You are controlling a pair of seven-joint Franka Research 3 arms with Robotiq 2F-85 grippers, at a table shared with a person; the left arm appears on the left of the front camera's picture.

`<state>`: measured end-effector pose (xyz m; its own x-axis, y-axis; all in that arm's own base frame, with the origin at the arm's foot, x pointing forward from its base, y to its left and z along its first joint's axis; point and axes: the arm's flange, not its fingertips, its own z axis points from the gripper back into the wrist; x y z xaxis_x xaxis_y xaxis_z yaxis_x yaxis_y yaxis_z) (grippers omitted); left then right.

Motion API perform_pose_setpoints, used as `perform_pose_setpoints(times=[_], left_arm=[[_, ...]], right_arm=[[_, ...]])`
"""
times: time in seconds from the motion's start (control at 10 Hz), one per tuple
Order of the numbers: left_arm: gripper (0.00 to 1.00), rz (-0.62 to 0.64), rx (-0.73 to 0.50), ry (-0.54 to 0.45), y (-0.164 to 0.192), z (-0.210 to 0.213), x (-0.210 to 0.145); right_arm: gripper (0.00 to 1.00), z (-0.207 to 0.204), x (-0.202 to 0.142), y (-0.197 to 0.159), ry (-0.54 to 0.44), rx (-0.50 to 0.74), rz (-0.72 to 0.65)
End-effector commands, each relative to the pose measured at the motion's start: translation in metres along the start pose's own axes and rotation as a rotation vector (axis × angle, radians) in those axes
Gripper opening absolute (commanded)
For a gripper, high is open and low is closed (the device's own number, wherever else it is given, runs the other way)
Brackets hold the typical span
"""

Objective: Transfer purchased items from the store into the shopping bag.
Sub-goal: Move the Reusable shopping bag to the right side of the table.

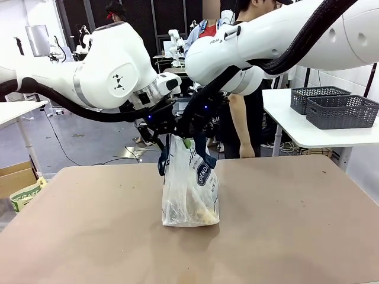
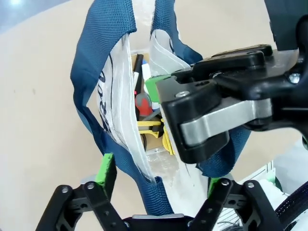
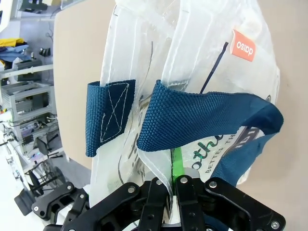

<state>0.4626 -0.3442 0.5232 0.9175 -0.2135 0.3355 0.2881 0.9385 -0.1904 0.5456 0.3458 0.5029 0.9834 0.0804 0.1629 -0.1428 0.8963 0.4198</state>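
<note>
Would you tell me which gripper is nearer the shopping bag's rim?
Right: the right gripper clamps the shopping bag's rim; the left gripper stands open astride a strap.

We see a broad tan table point(image 1: 296, 231). Directly on it, near the middle, the translucent shopping bag point(image 1: 190, 198) with navy handles stands upright on its base.

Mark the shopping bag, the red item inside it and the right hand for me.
shopping bag point(image 1: 190, 201), front view, translucent side wall under the logo.
red item point(image 2: 143, 102), left wrist view, its rounded red top.
right hand point(image 3: 174, 168), right wrist view, between its shut fingertips, at the green pad.
</note>
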Motion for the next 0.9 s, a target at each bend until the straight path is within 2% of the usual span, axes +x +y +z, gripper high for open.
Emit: perform_pose_setpoints(times=[0.0,0.2,0.8], left_arm=[[0.4,0.015,0.021,0.001,-0.0022,0.0023,-0.0005],[0.0,0.005,0.015,0.0,-0.0034,0.0043,-0.0018],[0.0,-0.017,0.025,-0.007,-0.0041,0.01,-0.0051]], right_arm=[[0.0,0.0008,0.0058,0.0016,0.012,0.012,-0.002],[0.0,0.0015,0.0061,0.0016,0.012,0.011,-0.002],[0.0,0.0084,0.0065,0.0012,0.009,0.032,0.023]])
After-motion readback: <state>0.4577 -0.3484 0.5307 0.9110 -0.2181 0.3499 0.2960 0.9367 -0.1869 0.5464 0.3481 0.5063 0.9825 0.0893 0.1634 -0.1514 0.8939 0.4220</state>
